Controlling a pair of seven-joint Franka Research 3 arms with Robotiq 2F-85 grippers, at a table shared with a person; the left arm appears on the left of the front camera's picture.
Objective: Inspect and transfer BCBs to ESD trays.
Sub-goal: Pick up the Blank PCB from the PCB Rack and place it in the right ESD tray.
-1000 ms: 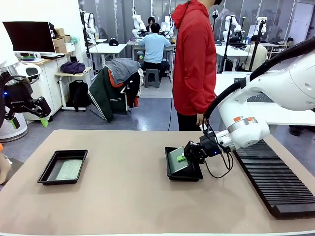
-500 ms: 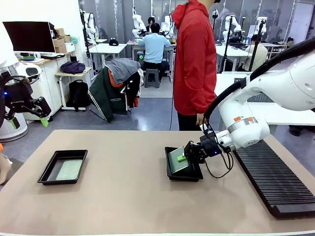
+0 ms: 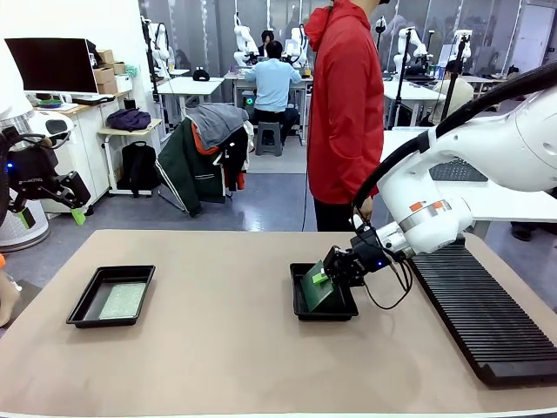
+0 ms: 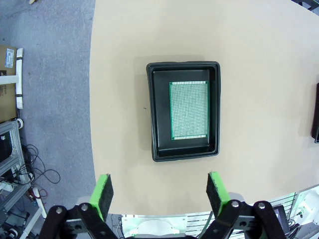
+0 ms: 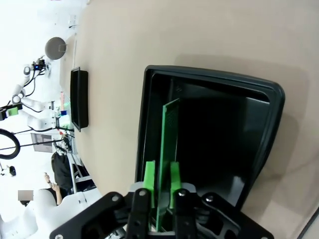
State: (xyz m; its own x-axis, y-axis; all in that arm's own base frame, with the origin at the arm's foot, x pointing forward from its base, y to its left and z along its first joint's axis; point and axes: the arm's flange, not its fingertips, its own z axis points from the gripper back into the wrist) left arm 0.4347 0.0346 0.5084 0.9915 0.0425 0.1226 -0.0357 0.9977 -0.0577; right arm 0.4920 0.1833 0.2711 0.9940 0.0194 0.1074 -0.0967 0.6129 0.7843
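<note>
A green circuit board point(image 3: 317, 288) stands tilted on edge inside the black tray point(image 3: 323, 306) near the middle of the desk point(image 3: 226, 348), its long axis running from the right pincer point(image 3: 321, 276) down toward the tray floor. From the right wrist it point(image 5: 167, 149) is seen edge-on, a thin strip between the two green pads point(image 5: 149, 175); the pads sit close on either side of it, but whether they press it I cannot tell. A second board point(image 4: 189, 110) lies flat in the other tray point(image 4: 183, 152) near the desk's left edge, its long side along the tray's long side. The left pincer point(image 4: 159, 191) hangs above that tray with fingers wide apart and nothing between them. A long ribbed rack point(image 3: 479, 313) lies along the desk's right edge.
</note>
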